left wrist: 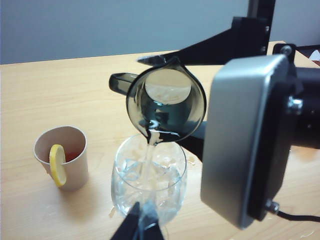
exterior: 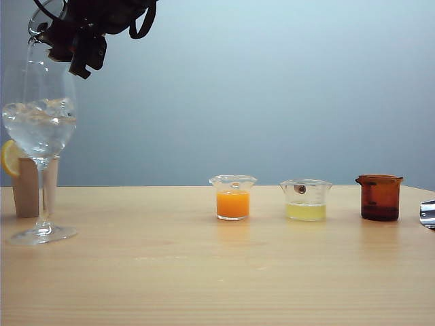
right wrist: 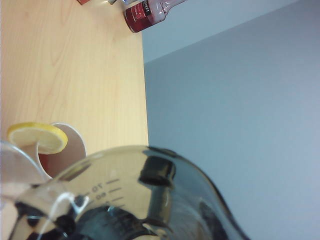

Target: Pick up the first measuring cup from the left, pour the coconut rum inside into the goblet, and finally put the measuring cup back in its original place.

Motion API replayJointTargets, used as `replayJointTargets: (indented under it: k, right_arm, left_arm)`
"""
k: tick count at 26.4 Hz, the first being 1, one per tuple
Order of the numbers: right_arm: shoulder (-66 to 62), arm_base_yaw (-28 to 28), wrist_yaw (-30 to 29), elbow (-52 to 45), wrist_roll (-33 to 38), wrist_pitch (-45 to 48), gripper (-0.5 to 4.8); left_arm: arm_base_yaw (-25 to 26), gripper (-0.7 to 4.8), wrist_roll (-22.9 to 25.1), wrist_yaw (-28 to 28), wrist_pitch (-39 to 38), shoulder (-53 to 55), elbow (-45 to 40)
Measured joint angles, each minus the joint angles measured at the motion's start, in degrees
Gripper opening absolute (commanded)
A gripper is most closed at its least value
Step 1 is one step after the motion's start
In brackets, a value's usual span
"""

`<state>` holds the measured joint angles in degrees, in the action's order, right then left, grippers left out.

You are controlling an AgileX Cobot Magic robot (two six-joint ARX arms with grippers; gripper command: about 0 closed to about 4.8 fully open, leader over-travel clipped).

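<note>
Smoky grey-green translucent measuring cup with dark markings fills the right wrist view, tipped lip-down over the tall clear stemmed goblet, which stands at nine o'clock on the pale wooden table in the exterior view. The right gripper has reached across to eleven o'clock there and is clamped on the cup's wall. A thin stream of clear coconut rum runs from the lip onto the ice, so the pickup is done and the pour is under way; emptying the cup and returning it remain, probably to the bare stretch at nine o'clock of the clear cup of orange liquid. The left gripper hangs near the goblet; only its dark tips show, cut off at the frame edge, but its jaws are shut on nothing. How much rum remains is hard to judge through the tint.
</note>
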<state>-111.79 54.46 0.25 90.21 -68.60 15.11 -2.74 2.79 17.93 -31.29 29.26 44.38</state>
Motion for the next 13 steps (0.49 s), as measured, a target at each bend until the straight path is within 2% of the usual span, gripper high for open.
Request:
replayJointTargets:
  k: [13]
  right_arm:
    - [0.0,0.0,0.0,0.0,-8.6,0.0,-0.01]
  left_arm:
    - [0.0,-0.05,0.0,1.5,-1.7,0.0,0.0]
